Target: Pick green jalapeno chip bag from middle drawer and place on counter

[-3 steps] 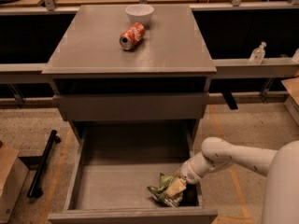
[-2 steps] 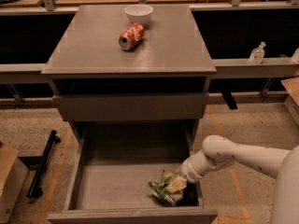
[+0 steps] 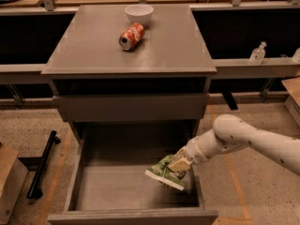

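The green jalapeno chip bag [image 3: 165, 172] hangs tilted above the right side of the open middle drawer [image 3: 136, 191], lifted off its grey floor. My gripper [image 3: 179, 164] is shut on the bag's upper right end, at the end of the white arm that reaches in from the right. The counter [image 3: 93, 46] is the grey top slab of the cabinet, above and behind the drawer. On it lie a red soda can [image 3: 131, 35] on its side and a white bowl [image 3: 139, 13].
A plain grey drawer front [image 3: 131, 108] is closed above the open drawer. A black bar [image 3: 42, 165] lies on the floor at the left, next to a cardboard box [image 3: 9, 182]. A clear bottle [image 3: 257, 53] stands on the right ledge. Pale wooden worktops run along the back.
The chip bag has come up off the drawer floor in my gripper. The arm has risen slightly with it.
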You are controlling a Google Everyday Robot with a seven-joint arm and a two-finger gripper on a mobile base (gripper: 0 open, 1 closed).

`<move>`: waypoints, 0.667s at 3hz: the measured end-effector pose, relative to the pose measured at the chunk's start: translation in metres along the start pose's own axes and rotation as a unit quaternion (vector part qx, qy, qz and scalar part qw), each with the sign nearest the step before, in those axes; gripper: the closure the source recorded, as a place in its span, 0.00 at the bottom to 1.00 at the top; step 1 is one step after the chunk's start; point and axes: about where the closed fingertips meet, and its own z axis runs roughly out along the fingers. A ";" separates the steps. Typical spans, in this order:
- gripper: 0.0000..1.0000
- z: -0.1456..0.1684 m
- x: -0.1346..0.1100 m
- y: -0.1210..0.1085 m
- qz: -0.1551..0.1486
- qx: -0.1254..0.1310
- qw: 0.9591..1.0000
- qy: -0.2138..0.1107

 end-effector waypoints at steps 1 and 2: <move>1.00 -0.075 -0.056 0.005 -0.041 -0.001 0.998 -0.045; 1.00 -0.162 -0.120 0.006 -0.098 0.015 0.993 -0.069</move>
